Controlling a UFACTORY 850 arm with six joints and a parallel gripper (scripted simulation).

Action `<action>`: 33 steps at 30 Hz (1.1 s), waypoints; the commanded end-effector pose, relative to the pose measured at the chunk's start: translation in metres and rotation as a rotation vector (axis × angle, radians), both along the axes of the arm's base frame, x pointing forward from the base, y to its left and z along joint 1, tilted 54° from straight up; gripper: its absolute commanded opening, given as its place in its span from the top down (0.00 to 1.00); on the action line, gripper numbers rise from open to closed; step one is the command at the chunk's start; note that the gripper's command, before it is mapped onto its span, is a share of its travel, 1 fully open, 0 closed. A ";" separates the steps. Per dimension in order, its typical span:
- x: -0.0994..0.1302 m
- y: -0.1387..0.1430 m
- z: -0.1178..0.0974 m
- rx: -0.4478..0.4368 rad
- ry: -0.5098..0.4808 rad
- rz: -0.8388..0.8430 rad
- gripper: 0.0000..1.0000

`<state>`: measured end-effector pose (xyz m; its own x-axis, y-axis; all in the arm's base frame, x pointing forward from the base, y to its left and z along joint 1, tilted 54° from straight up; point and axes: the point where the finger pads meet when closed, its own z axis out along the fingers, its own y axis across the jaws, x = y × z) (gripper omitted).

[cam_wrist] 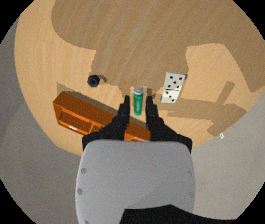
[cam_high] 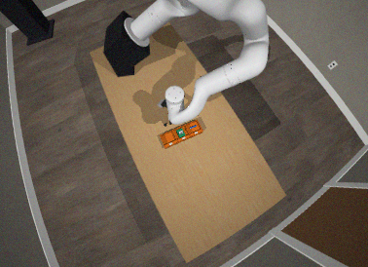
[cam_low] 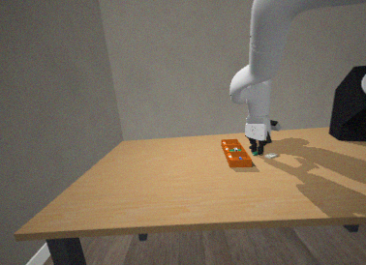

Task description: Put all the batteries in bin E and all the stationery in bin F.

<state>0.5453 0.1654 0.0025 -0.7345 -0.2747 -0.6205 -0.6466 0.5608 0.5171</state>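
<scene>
A green battery [cam_wrist: 137, 100] lies on the table just beside the orange three-compartment bin [cam_high: 181, 133], which also shows in the exterior view [cam_low: 236, 152] and the wrist view [cam_wrist: 83, 112]. My gripper [cam_wrist: 138, 102] is low over the table with its fingers partly open on either side of the battery, not pressed on it. In the exterior view the battery [cam_low: 255, 155] shows at table level under the fingers [cam_low: 257, 149]. One compartment holds a green and white thing [cam_high: 180, 133], another a blue thing [cam_high: 194, 128]. The bin letters are too small to read.
A white domino [cam_wrist: 173, 87] lies on the table close to the battery, on the side away from the bin; it also shows in the exterior view [cam_low: 271, 156]. A small dark round thing [cam_wrist: 94, 80] lies past the bin. A black box [cam_high: 124, 46] stands at the table's far end.
</scene>
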 end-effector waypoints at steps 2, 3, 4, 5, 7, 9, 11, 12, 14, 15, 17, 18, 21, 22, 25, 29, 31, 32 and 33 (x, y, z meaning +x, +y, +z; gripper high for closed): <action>0.001 0.003 -0.003 0.000 -0.001 -0.001 0.72; 0.001 0.003 -0.003 0.000 -0.001 -0.001 0.72; 0.001 0.003 -0.003 0.000 -0.001 -0.001 0.72; 0.001 0.003 -0.003 0.000 -0.001 -0.001 0.72; 0.001 0.003 -0.003 0.000 -0.001 -0.001 0.72; 0.001 0.003 -0.003 0.000 -0.001 -0.001 0.72; 0.001 0.003 -0.003 0.000 -0.001 -0.001 0.72; 0.001 0.003 -0.003 0.000 -0.001 -0.001 0.72; 0.001 0.003 -0.003 0.000 -0.001 -0.001 1.00; 0.001 0.003 -0.003 0.000 -0.001 -0.001 1.00; 0.001 0.003 -0.003 0.000 -0.001 -0.001 1.00; 0.001 0.003 -0.003 0.000 -0.001 -0.001 1.00; 0.001 0.003 -0.003 0.000 -0.001 -0.001 1.00; 0.001 0.003 -0.003 0.000 -0.001 -0.001 1.00; 0.001 0.003 -0.003 0.000 -0.001 -0.001 1.00; 0.001 0.003 -0.003 0.000 -0.001 -0.001 1.00; 0.001 0.003 -0.003 0.000 -0.001 -0.001 1.00; 0.001 0.003 -0.003 0.000 -0.001 -0.001 1.00; 0.001 0.003 -0.003 0.000 -0.001 -0.001 1.00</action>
<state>0.5462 0.1692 -0.0003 -0.7345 -0.2747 -0.6206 -0.6466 0.5608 0.5171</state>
